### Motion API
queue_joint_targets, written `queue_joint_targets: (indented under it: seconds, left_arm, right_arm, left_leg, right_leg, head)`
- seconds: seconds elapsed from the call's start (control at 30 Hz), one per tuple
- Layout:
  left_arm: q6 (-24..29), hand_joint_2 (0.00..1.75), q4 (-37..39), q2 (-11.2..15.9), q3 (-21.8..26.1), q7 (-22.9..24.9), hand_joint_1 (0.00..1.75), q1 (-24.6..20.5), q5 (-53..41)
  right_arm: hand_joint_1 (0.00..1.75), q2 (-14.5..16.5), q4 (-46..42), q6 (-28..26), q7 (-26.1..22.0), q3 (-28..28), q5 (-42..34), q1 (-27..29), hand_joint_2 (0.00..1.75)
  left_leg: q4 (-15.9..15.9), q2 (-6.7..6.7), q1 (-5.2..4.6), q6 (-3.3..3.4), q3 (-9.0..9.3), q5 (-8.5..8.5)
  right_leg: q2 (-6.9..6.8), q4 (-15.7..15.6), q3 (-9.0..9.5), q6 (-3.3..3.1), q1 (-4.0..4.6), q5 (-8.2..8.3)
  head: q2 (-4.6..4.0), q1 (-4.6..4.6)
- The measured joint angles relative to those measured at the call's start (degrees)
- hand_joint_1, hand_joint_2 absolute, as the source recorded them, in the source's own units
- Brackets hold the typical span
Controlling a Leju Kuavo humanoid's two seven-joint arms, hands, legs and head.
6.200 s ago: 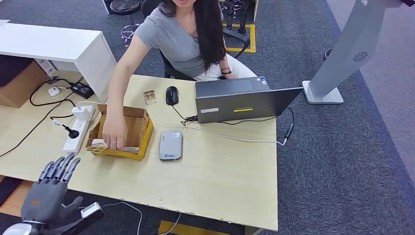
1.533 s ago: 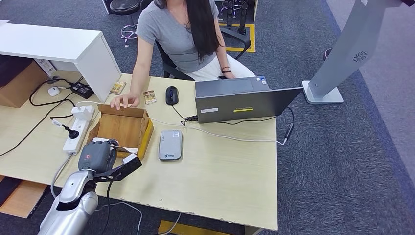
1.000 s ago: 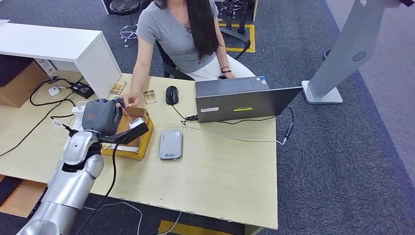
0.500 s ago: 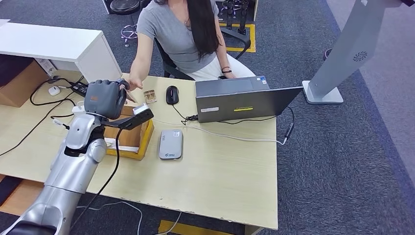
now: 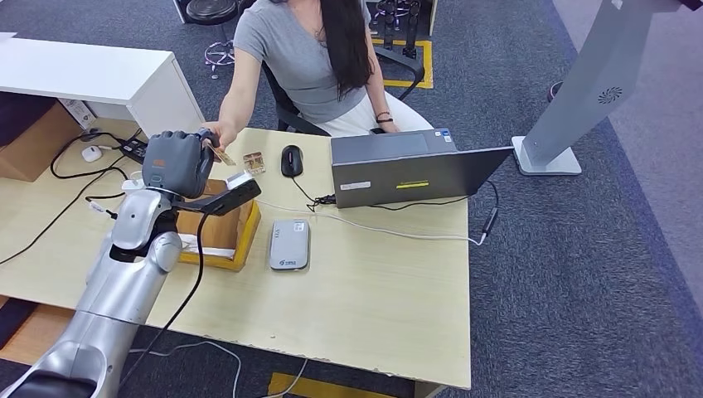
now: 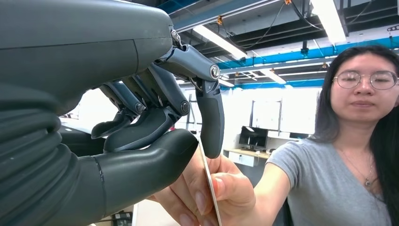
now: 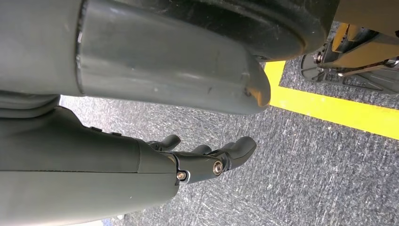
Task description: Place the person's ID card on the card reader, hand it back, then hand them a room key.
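Near the worktop's [image 5: 356, 290] far left corner, one card [image 6: 208, 181] is pinched between the left robot hand [image 5: 176, 162] and a person's hand [image 6: 211, 190]; its thin edge is seen from the left wrist. One reader [image 5: 289, 245] lies mid-worktop. The right robot hand [image 7: 202, 157] is held loosely open above carpet.

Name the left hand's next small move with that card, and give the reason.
Probably release the card and draw the left hand back. In the left wrist view the card is pinched between the thumb and a fingertip, while the person's hand already grips its other end, so the handover looks ready to finish.
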Motion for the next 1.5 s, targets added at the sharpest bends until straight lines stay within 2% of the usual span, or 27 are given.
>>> queue_joint_targets:
  seconds: [0.5,0.7,0.83,1.13,1.27,1.5]
  left_arm:
    - [0.1,1.75,0.2,0.0,-0.3,0.3,1.75,-0.9,-0.4]
    - [0.0,1.75,3.5,0.1,-1.4,1.3,1.75,-5.9,-2.0]
    - [0.0,1.75,5.2,0.2,-1.8,1.9,1.27,-8.1,-2.4]
    - [0.3,1.75,6.3,0.2,-1.9,3.0,1.27,-8.6,-2.5]
    - [2.6,1.75,6.7,0.4,-1.9,3.2,0.0,-8.5,-2.6]
    - [5.8,1.75,5.2,1.2,-1.9,3.3,0.0,-6.3,-2.3]
  right_arm:
    - [0.0,0.0,0.0,0.0,0.1,0.1,0.2,0.0,0.0]
    - [0.0,0.0,0.0,0.2,0.3,0.8,0.7,-0.1,0.0]
    - [0.0,0.0,0.0,0.5,0.4,1.0,0.8,-0.1,0.0]
    - [0.0,0.0,0.0,0.7,0.6,1.1,0.8,-0.1,0.0]
    - [0.0,0.0,0.0,0.7,0.6,1.3,0.9,-0.1,0.0]
    - [0.0,0.0,0.0,0.6,0.7,1.4,0.8,-0.1,0.0]
  left_leg:
    - [0.0,0.0,0.0,0.0,-0.03,0.0]
    - [0.0,0.0,0.0,0.0,-0.09,0.01]
    - [0.0,0.09,0.0,0.0,-0.09,0.01]
    - [0.0,0.1,0.0,0.0,-0.11,0.0]
    - [0.0,0.1,0.0,0.0,-0.16,0.0]
    - [0.0,0.08,0.01,0.0,-0.16,0.01]
  right_leg:
    - [0.01,0.0,-0.05,0.0,0.0,0.0]
    - [0.02,0.0,-0.08,0.0,0.0,0.03]
    - [0.09,0.0,-0.1,-0.03,0.0,0.06]
    - [0.12,0.0,-0.14,-0.04,0.0,0.06]
    - [0.12,0.0,-0.16,-0.03,0.0,0.06]
    - [0.1,0.0,-0.13,-0.03,0.0,0.06]
  head:
    - [0.0,-0.01]
    - [0.0,-0.01]
    - [0.0,-0.01]
    - [0.0,-0.01]
    - [0.0,0.0]
    - [0.0,-0.01]
